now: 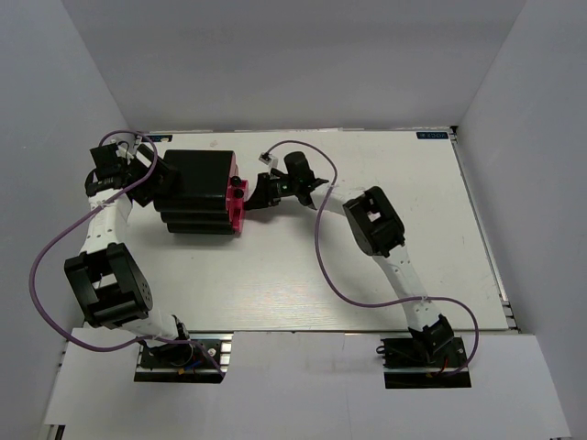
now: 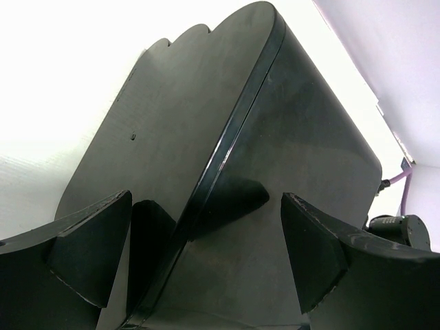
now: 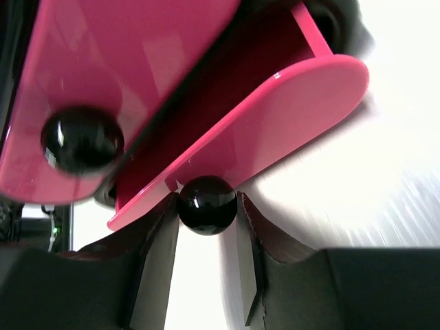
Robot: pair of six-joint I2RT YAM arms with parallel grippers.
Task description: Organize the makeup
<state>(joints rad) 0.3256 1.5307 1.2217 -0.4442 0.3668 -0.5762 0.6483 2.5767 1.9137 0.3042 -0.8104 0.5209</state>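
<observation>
Upper left: left hand [image 2: 206,254], fingers apart, straddling edge of black box [image 1: 195,183]. Centre: right arm stretched leftward, right hand [image 3: 206,230] clamped on black knob [image 3: 206,204] of pink drawer [image 3: 289,103].

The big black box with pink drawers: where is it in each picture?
Top external: black box left of centre, pink side facing right.
Left wrist: its black wall fills the picture.
Right wrist: only pink drawers and two knobs show.
Shared landmark: the white table.
</observation>
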